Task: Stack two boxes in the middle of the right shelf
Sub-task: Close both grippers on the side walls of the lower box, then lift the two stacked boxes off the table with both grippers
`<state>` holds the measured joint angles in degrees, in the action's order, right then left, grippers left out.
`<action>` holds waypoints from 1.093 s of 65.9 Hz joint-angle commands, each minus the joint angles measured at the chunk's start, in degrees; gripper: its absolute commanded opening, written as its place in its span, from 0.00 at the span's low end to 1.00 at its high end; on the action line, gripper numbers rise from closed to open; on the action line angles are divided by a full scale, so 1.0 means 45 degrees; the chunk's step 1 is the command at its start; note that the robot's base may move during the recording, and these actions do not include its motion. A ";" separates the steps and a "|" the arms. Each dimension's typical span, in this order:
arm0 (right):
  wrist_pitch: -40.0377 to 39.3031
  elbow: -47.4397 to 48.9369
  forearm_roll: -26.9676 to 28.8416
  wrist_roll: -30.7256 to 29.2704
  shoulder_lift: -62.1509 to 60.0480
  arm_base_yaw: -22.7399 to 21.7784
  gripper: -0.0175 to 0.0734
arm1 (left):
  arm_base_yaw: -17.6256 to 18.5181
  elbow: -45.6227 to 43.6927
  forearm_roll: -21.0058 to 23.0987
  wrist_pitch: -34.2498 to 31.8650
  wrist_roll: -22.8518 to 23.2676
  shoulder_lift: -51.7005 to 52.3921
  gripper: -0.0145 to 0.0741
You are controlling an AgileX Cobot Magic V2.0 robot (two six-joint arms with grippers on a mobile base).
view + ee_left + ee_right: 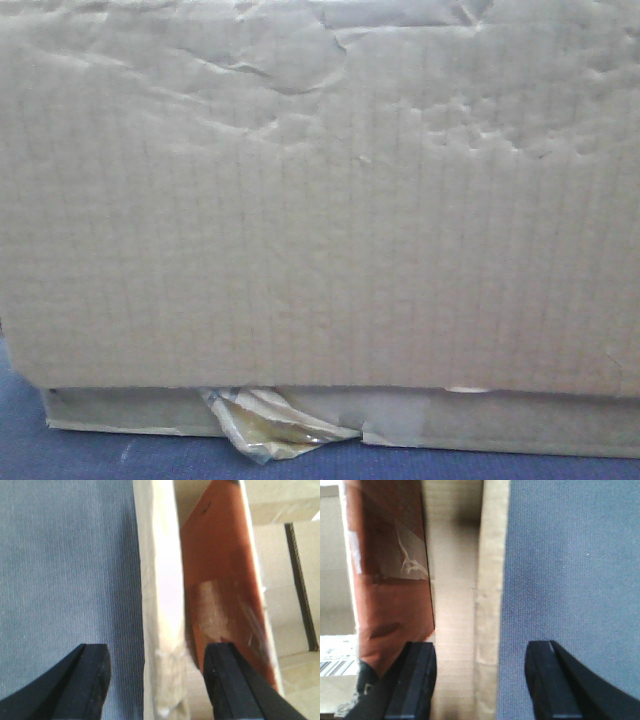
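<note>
Our left gripper (157, 682) and right gripper (480, 682) each straddle a box wall (160, 580), fingers spread wide

Blue-grey felt-like tabletop (100, 455): fine woven texture, narrow band along bottom of front view. Fills left half of left wrist view (65, 565) and right part of right wrist view (570, 560). Reddish-brown panel (220, 555), upright, glossy clear tape patch; owner unclear. White barcode label (335, 667), blurred, lower left corner.
</note>
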<state>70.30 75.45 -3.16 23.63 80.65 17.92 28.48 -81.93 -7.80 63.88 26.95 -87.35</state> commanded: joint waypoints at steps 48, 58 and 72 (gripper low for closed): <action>-0.0089 0.1434 -0.3167 0.2445 0.0300 0.1618 0.03 | 0.0491 -0.0941 -0.2591 0.0173 0.2190 0.0346 0.04; -0.0775 0.2466 -0.4159 0.3282 0.0300 0.2394 0.03 | 0.0491 -0.1455 -0.3438 -0.0268 0.2604 0.1131 0.04; -0.1952 0.3648 -0.5656 0.4033 0.0300 0.2677 0.03 | 0.0491 -0.1570 -0.4985 -0.1260 0.3487 0.2239 0.04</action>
<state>64.88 89.49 -23.53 40.38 82.52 29.79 30.31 -88.14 -27.01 62.04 40.13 -80.11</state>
